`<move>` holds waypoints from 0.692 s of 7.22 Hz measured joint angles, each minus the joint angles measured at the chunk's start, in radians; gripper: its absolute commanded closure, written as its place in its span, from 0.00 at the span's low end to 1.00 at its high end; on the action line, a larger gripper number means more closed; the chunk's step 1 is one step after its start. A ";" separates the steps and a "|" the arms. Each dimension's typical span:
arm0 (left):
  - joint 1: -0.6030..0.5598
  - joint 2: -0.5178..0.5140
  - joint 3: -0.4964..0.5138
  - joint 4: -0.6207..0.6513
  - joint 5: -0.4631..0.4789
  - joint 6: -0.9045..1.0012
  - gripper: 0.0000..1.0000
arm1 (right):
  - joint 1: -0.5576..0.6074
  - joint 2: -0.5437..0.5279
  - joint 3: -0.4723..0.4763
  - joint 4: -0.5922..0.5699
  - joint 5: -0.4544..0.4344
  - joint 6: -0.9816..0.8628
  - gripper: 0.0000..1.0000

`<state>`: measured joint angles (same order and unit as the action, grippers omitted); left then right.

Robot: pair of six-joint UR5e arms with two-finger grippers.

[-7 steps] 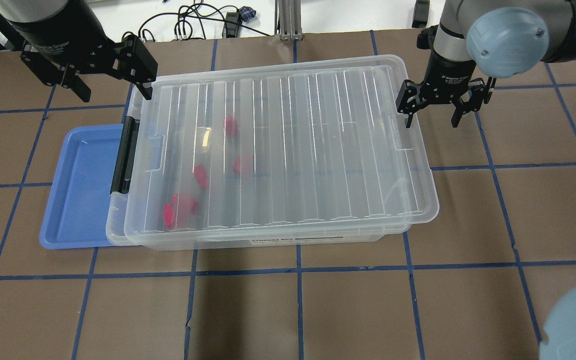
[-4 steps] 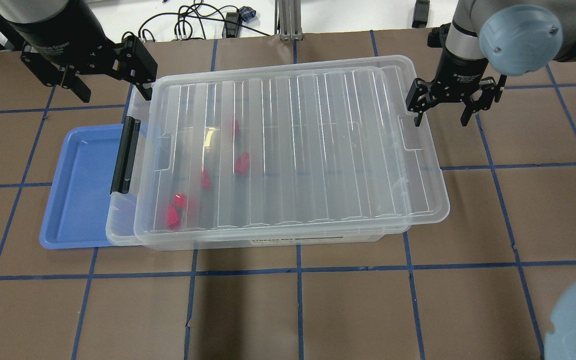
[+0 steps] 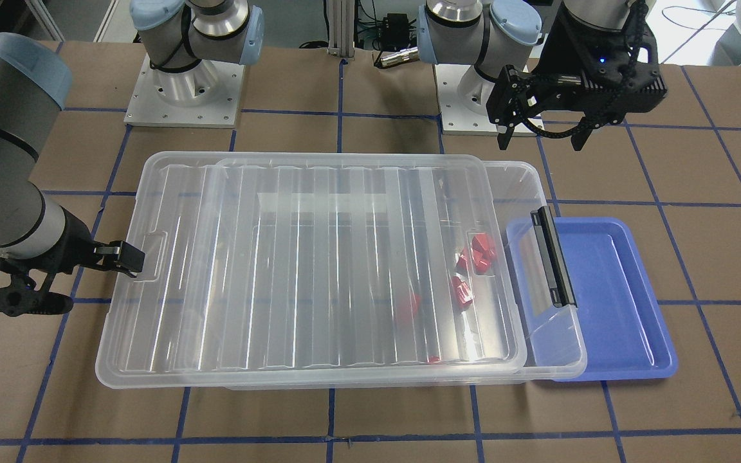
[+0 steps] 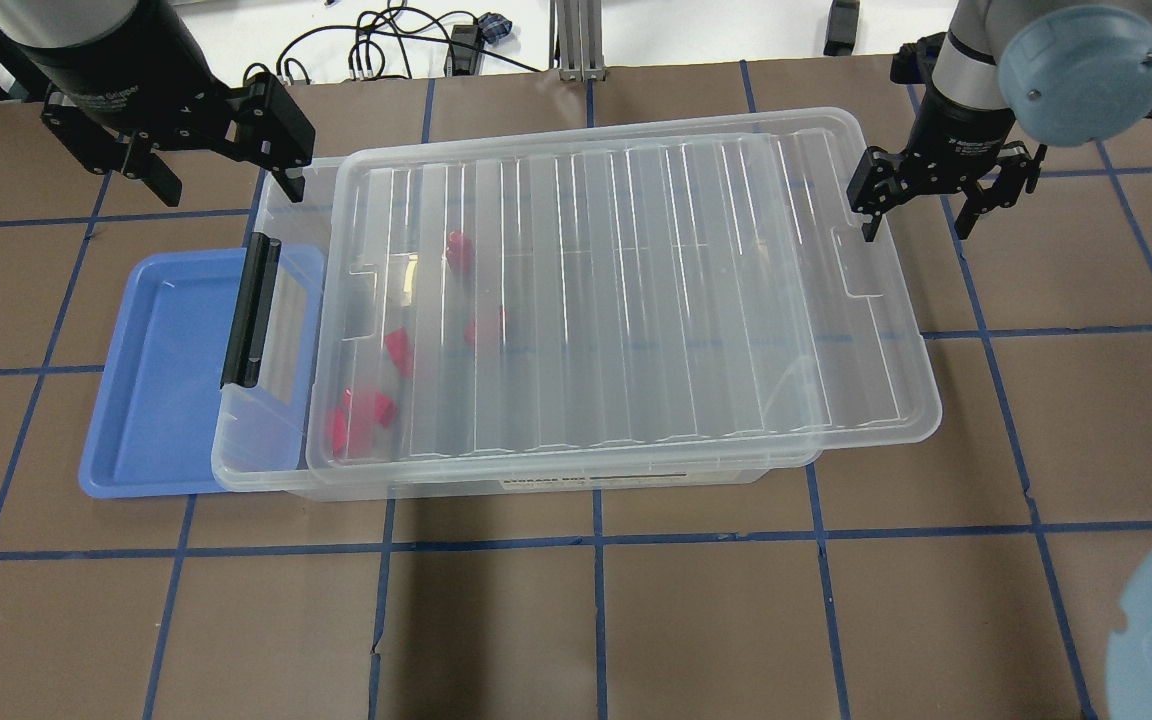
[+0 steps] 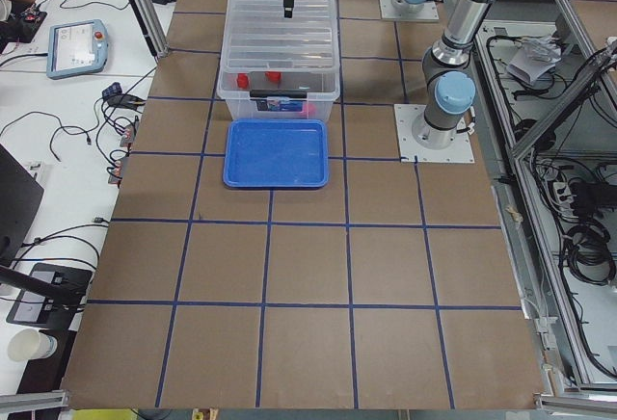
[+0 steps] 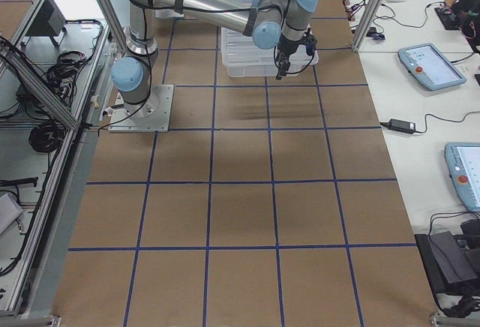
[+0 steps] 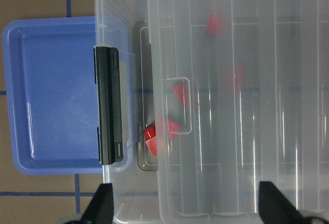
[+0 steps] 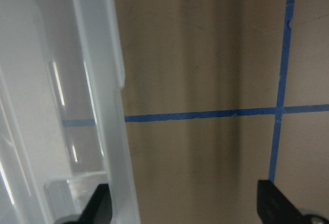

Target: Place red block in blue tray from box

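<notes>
The clear box (image 4: pixel 261 470) holds several red pieces under its ribbed lid (image 4: pixel 636 300). Single red blocks (image 4: pixel 398 350) (image 7: pixel 180 94) lie apart, and a red cluster (image 4: pixel 356 420) sits near the latch end. I cannot tell which is the studded one. The lid is shifted off the latch end, leaving a strip open. The blue tray (image 4: pixel 161 380) (image 3: pixel 608 289) lies partly under that end. My right gripper (image 4: pixel 921 210) (image 8: pixel 185 208) is open, one finger against the lid's rim. My left gripper (image 4: pixel 224 175) (image 7: pixel 187 208) hangs open above the box's far latch corner.
A black latch handle (image 4: pixel 251 310) stands on the box's short end by the tray. Brown table (image 4: pixel 596 620) with blue tape lines spreads in front of the box. Cables (image 4: pixel 406 45) lie past the far edge.
The lid has slid toward the robot's right along with my right gripper, uncovering the box's latch end. My left arm has stayed put.
</notes>
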<state>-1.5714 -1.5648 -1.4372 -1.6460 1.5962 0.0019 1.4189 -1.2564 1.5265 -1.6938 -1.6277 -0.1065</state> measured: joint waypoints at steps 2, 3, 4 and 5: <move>0.000 0.000 -0.001 0.000 0.000 -0.001 0.00 | -0.031 -0.001 -0.002 -0.003 -0.016 -0.027 0.00; -0.001 -0.001 -0.001 0.000 0.000 -0.006 0.00 | -0.044 -0.001 -0.004 -0.005 -0.019 -0.041 0.00; -0.002 -0.008 -0.001 0.000 0.001 -0.013 0.00 | -0.057 -0.001 -0.003 -0.008 -0.021 -0.057 0.00; -0.005 -0.022 -0.002 0.001 0.002 -0.019 0.00 | -0.074 -0.001 -0.002 -0.019 -0.029 -0.088 0.00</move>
<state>-1.5767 -1.5868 -1.4393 -1.6450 1.5979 -0.0169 1.3448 -1.2575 1.5247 -1.7126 -1.6568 -0.1943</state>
